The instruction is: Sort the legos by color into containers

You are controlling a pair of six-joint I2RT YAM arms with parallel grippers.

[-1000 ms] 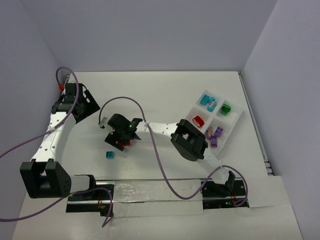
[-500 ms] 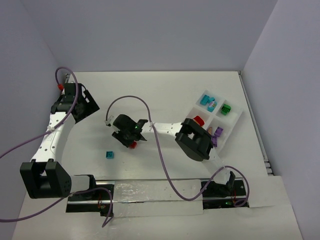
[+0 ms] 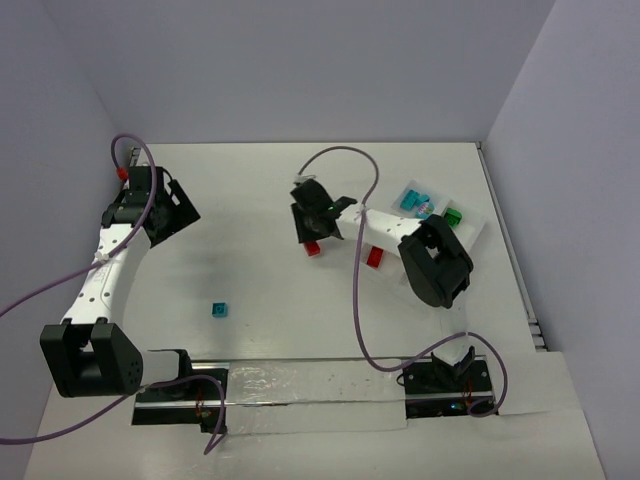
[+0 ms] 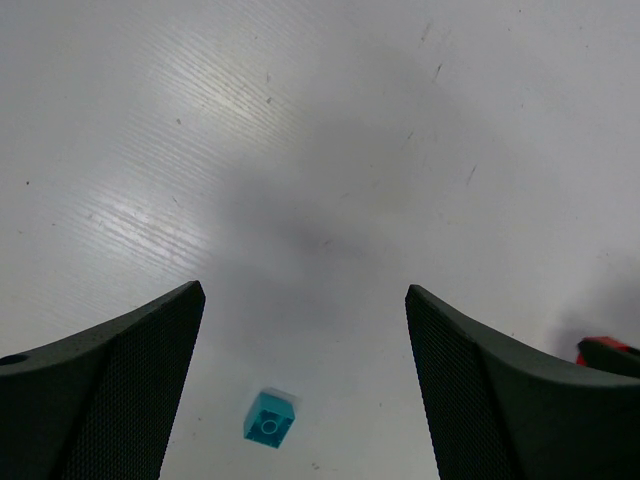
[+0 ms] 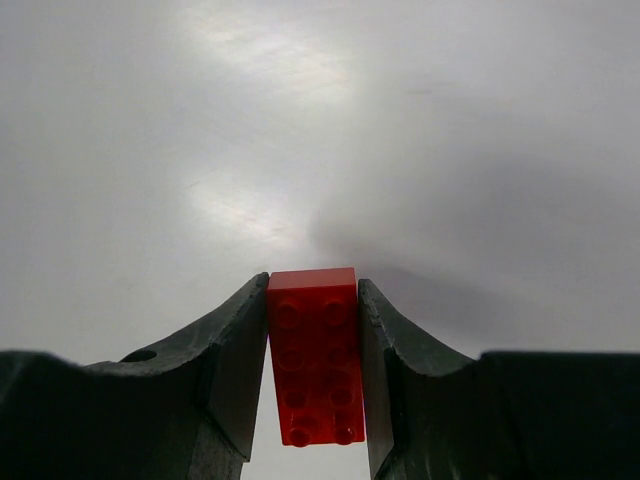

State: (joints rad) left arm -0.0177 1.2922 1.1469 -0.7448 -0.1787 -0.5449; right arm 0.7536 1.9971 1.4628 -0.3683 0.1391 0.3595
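My right gripper (image 3: 314, 240) is shut on a red lego (image 5: 313, 350), held lengthwise between both fingers above bare table; from above the same lego (image 3: 314, 248) hangs left of the tray. The tray of containers (image 3: 470, 240) lies at the right, largely covered by the right arm. Teal legos (image 3: 410, 198) and a green lego (image 3: 453, 216) lie in its far compartments. Another red lego (image 3: 375, 257) shows beside the right forearm; whether it lies in the tray I cannot tell. A teal lego (image 3: 218, 309) rests alone on the table, also below my left gripper (image 4: 305, 290), which is open and empty.
The left arm (image 3: 105, 270) stretches along the left wall with its gripper (image 3: 178, 212) at the far left. A purple cable (image 3: 355, 300) loops from the right wrist across the table's middle. The arm bases and rail (image 3: 300, 385) run along the near edge.
The right gripper shut on the red lego near the teal one, then carried it up and to the right toward the tray. The left arm stayed still.
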